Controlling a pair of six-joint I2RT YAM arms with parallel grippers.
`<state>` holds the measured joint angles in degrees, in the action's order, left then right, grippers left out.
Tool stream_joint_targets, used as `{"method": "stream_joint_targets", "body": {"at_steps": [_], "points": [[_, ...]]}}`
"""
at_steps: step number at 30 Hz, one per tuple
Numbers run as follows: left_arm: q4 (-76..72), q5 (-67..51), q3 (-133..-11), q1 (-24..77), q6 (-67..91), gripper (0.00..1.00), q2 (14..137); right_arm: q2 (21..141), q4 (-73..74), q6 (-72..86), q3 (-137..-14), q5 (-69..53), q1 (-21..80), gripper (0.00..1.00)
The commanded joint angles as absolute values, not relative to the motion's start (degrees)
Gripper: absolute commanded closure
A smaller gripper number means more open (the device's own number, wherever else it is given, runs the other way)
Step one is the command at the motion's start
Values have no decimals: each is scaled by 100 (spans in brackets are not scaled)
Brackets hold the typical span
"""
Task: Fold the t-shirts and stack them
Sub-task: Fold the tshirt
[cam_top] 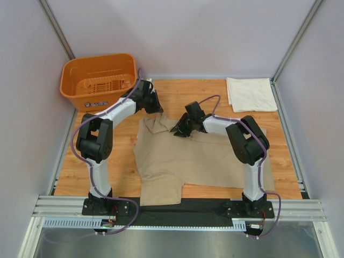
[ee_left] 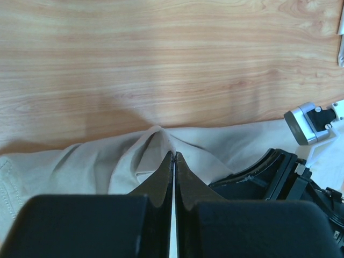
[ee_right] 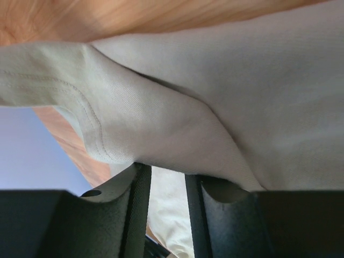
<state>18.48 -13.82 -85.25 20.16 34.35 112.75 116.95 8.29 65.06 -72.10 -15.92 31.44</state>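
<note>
Tan shirt (cam_top: 183,166) spread over the middle of the tabletop (cam_top: 215,94), seen from above. Lower part reaching the near edge, upper edge rumpled toward the far left. Cream shirt (cam_top: 250,94) folded flat in the far right corner, well apart, probably as the base of the stack. Basket (cam_top: 80,97) in the far left corner, off the cloth. Left gripper (cam_top: 156,107) holding up the tan shirt's far left edge, right gripper (cam_top: 178,130) near it toward the middle. Both on the same stretch of cloth, likely placed for carrying that edge over in one fold.

From the left wrist: left gripper (ee_left: 173,157) clamped tight on a raised peak of tan shirt (ee_left: 80,161), cloth tented up to the tips and sloping away on both sides, bare tabletop (ee_left: 161,64) beyond. Pinched at a ridge, probably for lifting the whole edge with a small bite. Part of the right arm (ee_left: 309,123) close by on the right.

From the right wrist: right gripper (ee_right: 167,173) with a narrow gap between its fingers (ee_right: 141,193), a fold of tan shirt (ee_right: 242,97) draped across the tips, stitched seam (ee_right: 91,118) to the left. Paler cloth visible down through the gap — no firm pinch to be made out, so hard to call a hold. Fold unfinished and stacking not yet begun, by the look of it.
</note>
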Motion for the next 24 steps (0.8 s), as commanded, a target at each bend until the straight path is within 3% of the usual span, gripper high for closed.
{"method": "stream_joint_targets", "body": {"at_steps": [1, 11, 21, 24], "points": [[1617, -1494, -8447, 1995, 3366, 100, 11136, 11742, 870, 6943, -7418, -1108, 3173, 68], [1485, -1582, -8253, 1995, 3410, 100, 11083, 11962, 1274, 7224, -7699, -809, 3208, 75], [1555, -1556, -8165, 1995, 3322, 100, 11030, 12050, 1652, 7067, -7884, -844, 3226, 99], [1564, -1556, -8121, 2004, 3270, 100, 10978, 12032, 1705, 6926, -7963, -905, 3226, 100]]}}
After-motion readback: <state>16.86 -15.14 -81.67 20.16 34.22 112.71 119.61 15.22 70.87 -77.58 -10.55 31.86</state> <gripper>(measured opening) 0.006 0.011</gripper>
